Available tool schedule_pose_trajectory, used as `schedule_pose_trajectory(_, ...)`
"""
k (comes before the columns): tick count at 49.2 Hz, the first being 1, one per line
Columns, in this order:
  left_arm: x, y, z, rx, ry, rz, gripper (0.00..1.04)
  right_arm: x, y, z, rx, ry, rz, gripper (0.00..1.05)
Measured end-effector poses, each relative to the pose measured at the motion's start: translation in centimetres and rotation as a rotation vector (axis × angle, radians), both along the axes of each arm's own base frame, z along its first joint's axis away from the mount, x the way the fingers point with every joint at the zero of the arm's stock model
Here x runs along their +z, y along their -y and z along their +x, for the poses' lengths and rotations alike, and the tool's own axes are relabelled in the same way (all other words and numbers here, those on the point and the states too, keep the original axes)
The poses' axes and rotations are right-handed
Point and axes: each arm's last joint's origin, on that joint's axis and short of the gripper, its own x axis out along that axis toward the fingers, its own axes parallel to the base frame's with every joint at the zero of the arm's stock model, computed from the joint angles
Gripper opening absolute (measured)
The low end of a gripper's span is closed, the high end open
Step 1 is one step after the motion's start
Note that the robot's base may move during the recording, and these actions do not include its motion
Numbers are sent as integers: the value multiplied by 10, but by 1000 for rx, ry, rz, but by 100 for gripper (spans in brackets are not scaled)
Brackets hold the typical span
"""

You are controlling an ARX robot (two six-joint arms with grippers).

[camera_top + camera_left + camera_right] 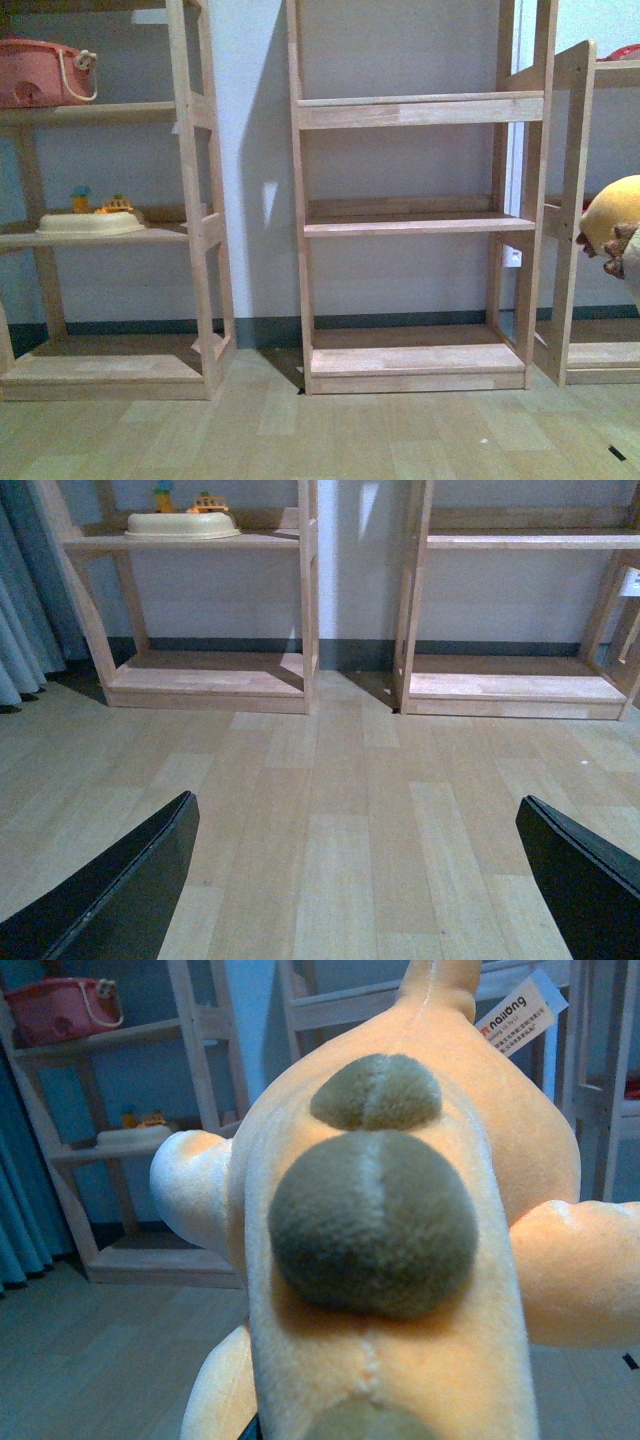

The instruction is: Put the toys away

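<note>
The plush toy [400, 1240] fills the right wrist view: soft orange-yellow body, two round grey-brown bumps along its back, stubby limbs and a white label. My right gripper is shut on it, with the fingers hidden beneath the plush. In the front view only part of the plush toy [612, 215] shows, held in the air at the far right edge in front of the right-hand shelf unit. My left gripper [355, 880] is open above the bare wooden floor, its black fingers [120, 890] wide apart with nothing between them.
Three wooden shelf units stand against the wall. The left unit [195, 200] carries a pink basket [40, 72] and a cream dish [90, 222] with small colourful figures. The middle unit [415, 222] has bare boards. A blue curtain [25, 600] hangs at the far left.
</note>
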Motion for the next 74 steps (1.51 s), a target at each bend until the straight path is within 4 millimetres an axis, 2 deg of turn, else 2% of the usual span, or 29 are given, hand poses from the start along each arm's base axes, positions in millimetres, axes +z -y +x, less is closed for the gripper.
schedule_pose_trajectory(74, 0, 0, 0, 3, 0, 0, 98, 0, 0, 0, 12, 0, -3, 7)
